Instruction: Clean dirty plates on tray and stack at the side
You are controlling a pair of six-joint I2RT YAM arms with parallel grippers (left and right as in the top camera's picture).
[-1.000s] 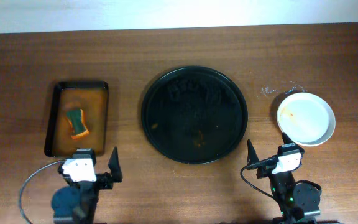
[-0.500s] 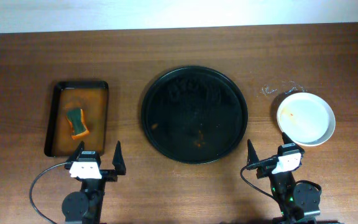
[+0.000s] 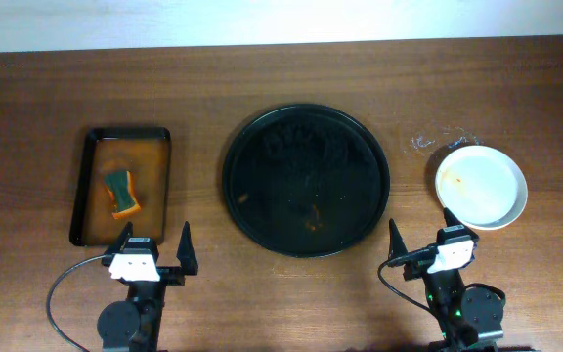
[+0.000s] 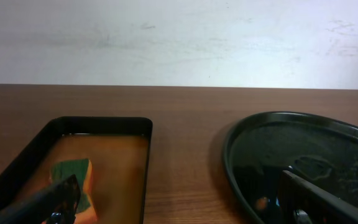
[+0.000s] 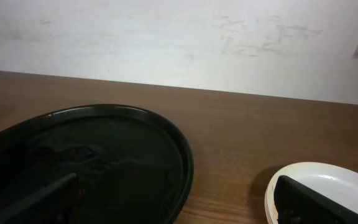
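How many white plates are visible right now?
1: one white plate on the table, right of the round black tray. Others may be stacked under it, hidden.

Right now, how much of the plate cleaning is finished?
Looks nearly done: the large round glossy black tray holds no plates, and a white round plate sits to its right. Nothing is in hand; the left end effector and right end effector are open. Left: orange specks dot the tray.

Soft, even light from above; pale reflections ripple across the large round glossy black tray (image 3: 306, 181); both wrist views look dimmer and softer.
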